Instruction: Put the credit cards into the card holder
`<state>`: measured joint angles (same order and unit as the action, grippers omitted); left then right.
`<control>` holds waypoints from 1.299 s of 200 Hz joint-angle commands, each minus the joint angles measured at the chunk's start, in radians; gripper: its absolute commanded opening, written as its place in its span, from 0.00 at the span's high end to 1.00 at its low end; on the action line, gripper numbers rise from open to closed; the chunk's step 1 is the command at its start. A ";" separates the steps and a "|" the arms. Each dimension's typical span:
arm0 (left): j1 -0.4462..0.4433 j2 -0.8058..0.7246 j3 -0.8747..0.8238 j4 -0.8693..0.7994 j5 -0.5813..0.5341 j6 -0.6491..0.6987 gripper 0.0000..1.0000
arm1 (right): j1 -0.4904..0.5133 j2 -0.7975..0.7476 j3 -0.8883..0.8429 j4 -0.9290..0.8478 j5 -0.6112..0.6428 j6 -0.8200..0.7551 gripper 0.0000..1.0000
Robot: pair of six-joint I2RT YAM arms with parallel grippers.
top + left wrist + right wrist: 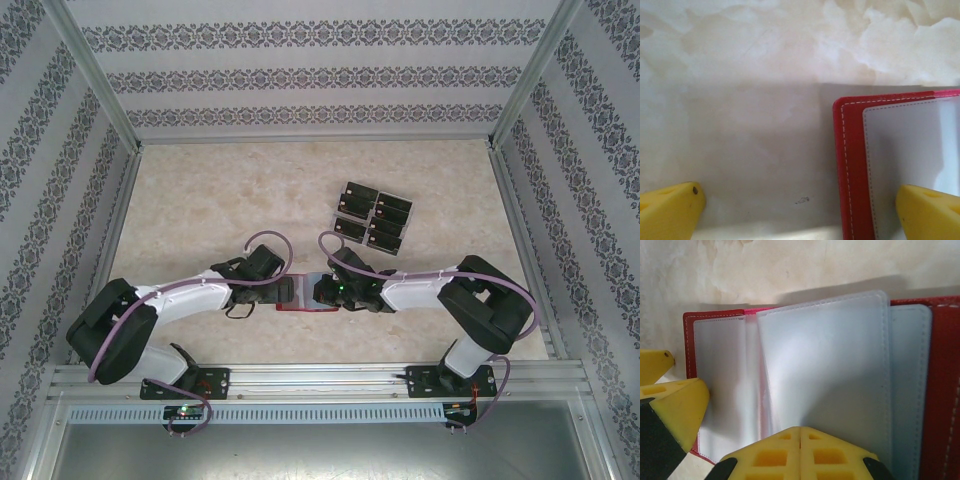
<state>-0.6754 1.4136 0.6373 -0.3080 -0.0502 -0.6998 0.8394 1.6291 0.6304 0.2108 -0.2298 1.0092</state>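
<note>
The card holder (300, 296), a dark-red wallet, lies open between my two grippers near the front of the table. Its clear inner sleeves (825, 370) fan up in the right wrist view. My right gripper (800, 440) is shut, its yellow fingertips pressed together on the lower edge of one raised sleeve. My left gripper (800, 212) stands wide open over the wallet's corner (855, 165); one yellow finger (930, 212) sits over the pale inner pocket, the other (670, 210) over bare table. The credit cards (372, 215), black with pale marks, lie in rows farther back.
The cards sit in a clear tray (336, 222) right of centre, behind the right arm. Patterned walls with metal posts (95, 75) close in three sides. A metal rail (320, 378) runs along the front edge. A finger of the left gripper (675, 410) shows beside the wallet's left page.
</note>
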 commanded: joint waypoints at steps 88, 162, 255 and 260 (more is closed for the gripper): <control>-0.007 0.017 -0.051 -0.082 -0.056 -0.030 0.00 | -0.022 -0.205 -0.035 -0.167 0.052 0.001 0.72; -0.006 -0.087 0.054 -0.148 -0.033 0.016 0.00 | -0.304 -0.333 0.229 -0.486 0.096 -0.322 0.57; -0.006 -0.142 0.152 -0.171 0.019 0.025 0.00 | -0.435 -0.093 0.644 -0.926 0.219 -0.879 0.46; -0.005 -0.145 0.150 -0.170 0.020 0.025 0.00 | -0.430 -0.080 0.650 -0.934 0.224 -0.893 0.46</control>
<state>-0.6807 1.2808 0.7765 -0.4408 -0.0437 -0.6903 0.4076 1.4864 1.2427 -0.5663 -0.0494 0.2783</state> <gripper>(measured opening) 0.999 0.538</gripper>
